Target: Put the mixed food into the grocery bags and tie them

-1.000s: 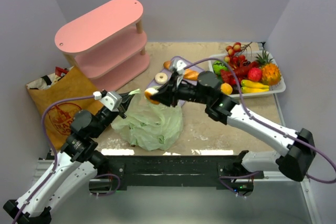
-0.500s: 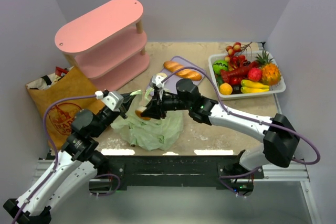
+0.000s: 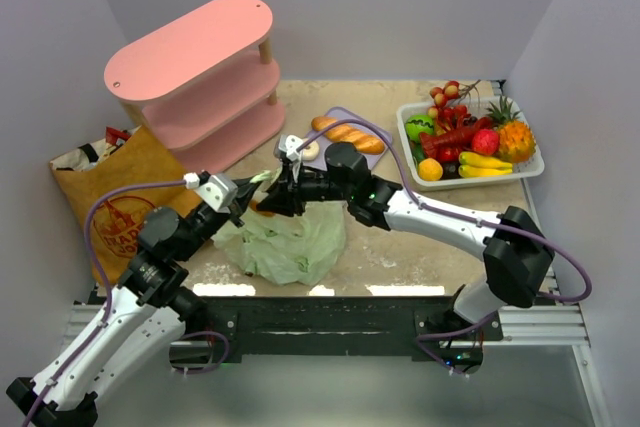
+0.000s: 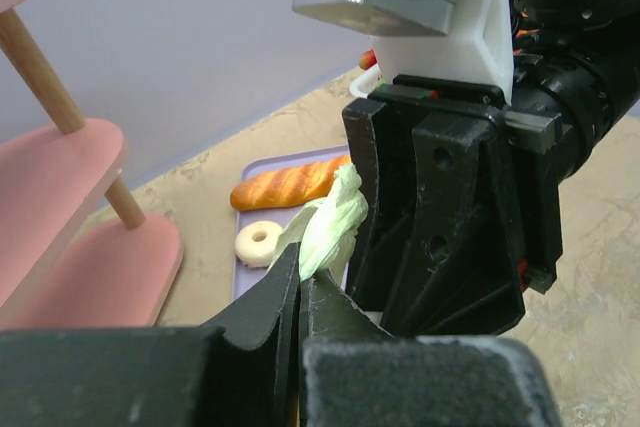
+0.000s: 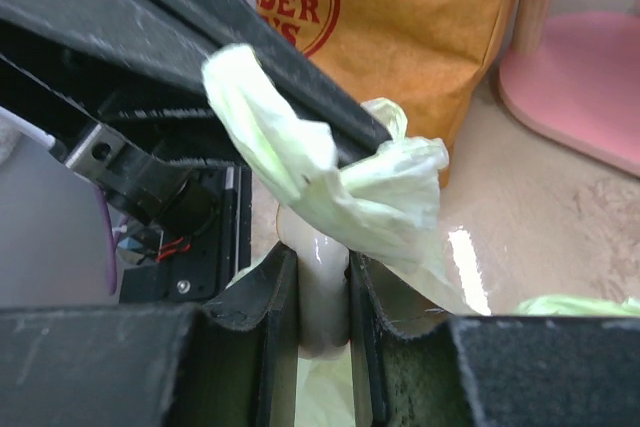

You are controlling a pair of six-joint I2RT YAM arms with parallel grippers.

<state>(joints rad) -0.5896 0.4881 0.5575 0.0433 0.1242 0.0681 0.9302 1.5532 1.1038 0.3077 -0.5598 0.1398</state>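
Top view was bright, evenly lit from above. I saw soft shadows under the shelf (image 3: 215,137) and white glare along the table (image 3: 420,252) near edge. Both wrist views: own fingers (image 4: 265,312) dark and blurred up close, background sharper.

You have a plastic bag (image 3: 285,242) of thin, crinkly, faintly shiny film, and a paper bag (image 3: 130,182) that looks matt and creased. The pale piece (image 5: 322,307) in your right tool (image 5: 320,259) is smooth and glossy, and the fingers (image 5: 250,347) are matt black plastic. The counter (image 3: 420,247) looks rough and grainy.
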